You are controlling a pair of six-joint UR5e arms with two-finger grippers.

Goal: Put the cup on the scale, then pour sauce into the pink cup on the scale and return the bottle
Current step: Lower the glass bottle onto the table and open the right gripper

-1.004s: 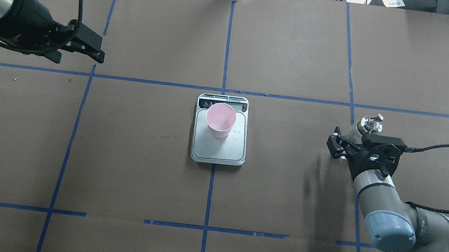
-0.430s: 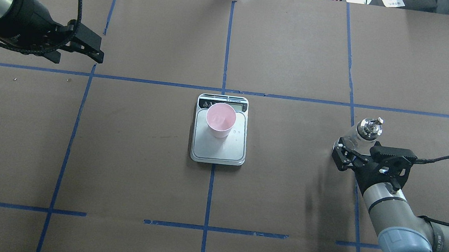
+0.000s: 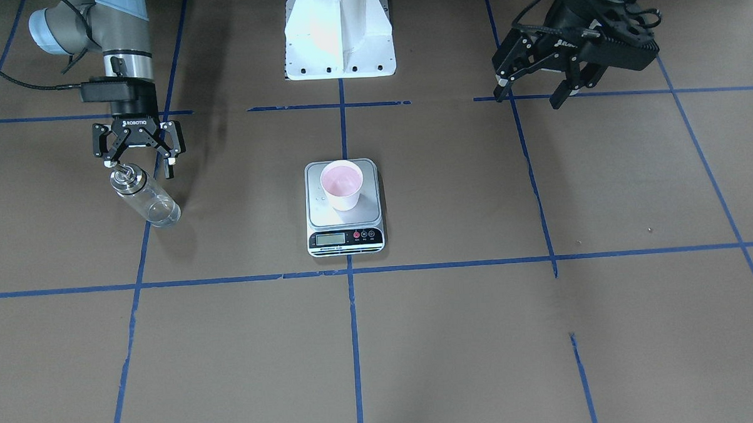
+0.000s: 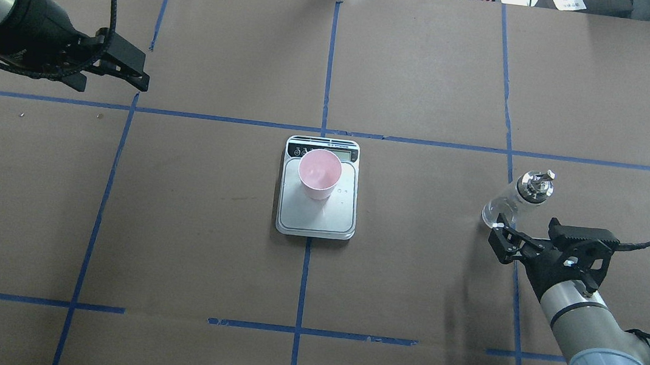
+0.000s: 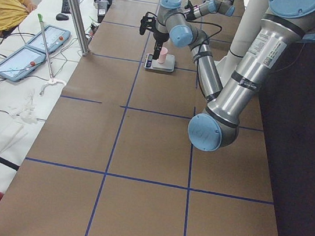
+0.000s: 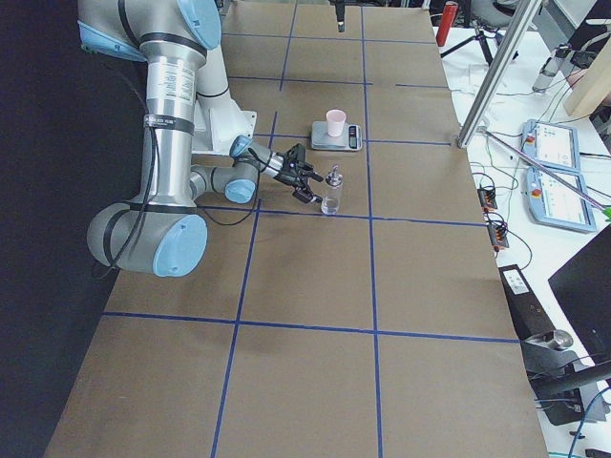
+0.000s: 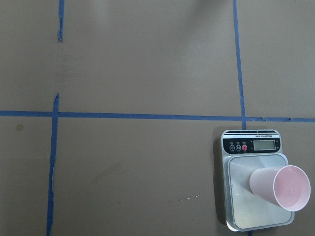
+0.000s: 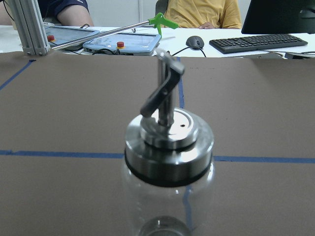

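Observation:
The pale pink cup (image 4: 319, 173) stands upright on the silver scale (image 4: 316, 218) at the table's middle; both also show in the front view, the cup (image 3: 342, 184) on the scale (image 3: 345, 237), and in the left wrist view, the cup (image 7: 280, 187) on the scale (image 7: 231, 206). The clear glass bottle (image 4: 516, 198) with its silver spout cap stands on the table at the right, free of any grip. My right gripper (image 4: 502, 236) is open and just in front of the bottle (image 3: 145, 201), apart from it. The right wrist view shows the cap (image 8: 168, 147) close up. My left gripper (image 4: 129, 71) is open, empty and raised at the far left.
Blue tape lines (image 4: 321, 130) grid the brown table cover. The robot's white base plate (image 3: 339, 37) sits at the near edge. Operators' tablets, a keyboard and people lie beyond the far edge (image 8: 103, 42).
My right gripper has drawn back from the bottle toward the robot's side, leaving the bottle standing by itself. The left arm, cup and scale have barely moved.

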